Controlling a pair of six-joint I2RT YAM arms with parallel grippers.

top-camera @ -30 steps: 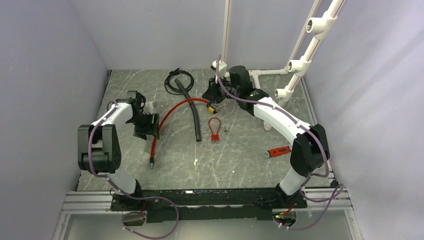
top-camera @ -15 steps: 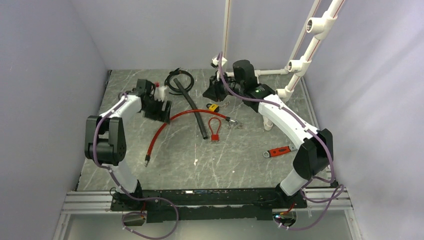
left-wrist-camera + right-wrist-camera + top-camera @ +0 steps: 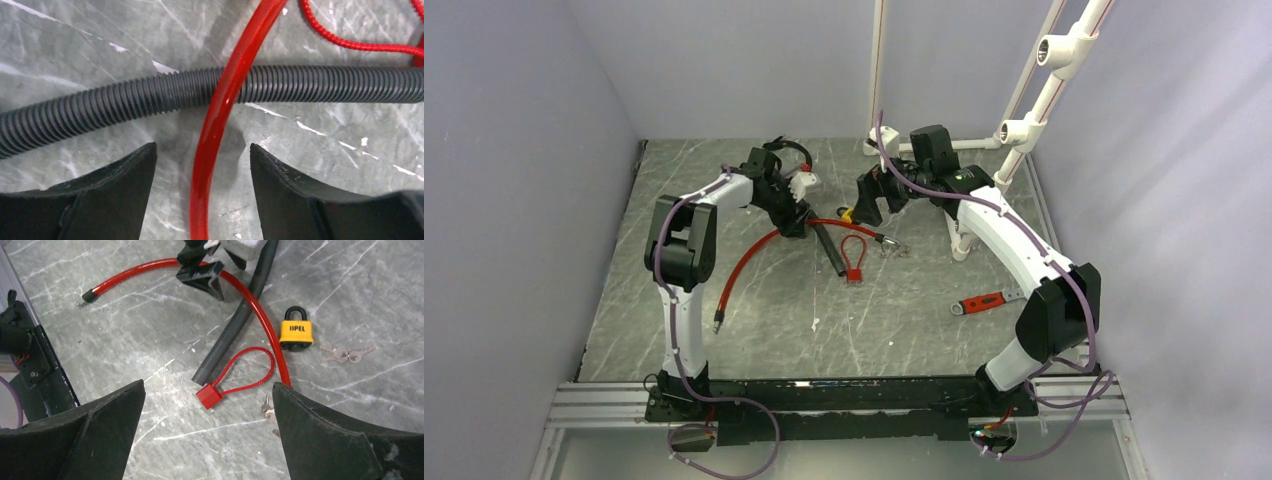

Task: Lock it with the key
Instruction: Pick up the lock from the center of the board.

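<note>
A yellow padlock (image 3: 296,332) (image 3: 848,213) with a black shackle lies flat on the table. Two small keys (image 3: 345,354) rest just right of it. Another key (image 3: 268,410) lies at the end of the thick red cable (image 3: 150,267) (image 3: 220,110). My right gripper (image 3: 209,385) (image 3: 876,208) hovers above them, open wide and empty. My left gripper (image 3: 202,165) (image 3: 796,215) is open and low over the table, with the red cable running between its fingers, untouched. A thin red cord lock (image 3: 209,396) lies by the hose end.
A black corrugated hose (image 3: 150,97) (image 3: 824,240) crosses under the red cable. An orange-handled tool (image 3: 980,302) lies at the right. White pipes (image 3: 1024,130) stand at the back right, and a coiled black cable (image 3: 784,150) lies at the back.
My left arm swung from the left side to the centre, over the red cable, which shifted. My right gripper opened wide and drew back to the right of the padlock.
</note>
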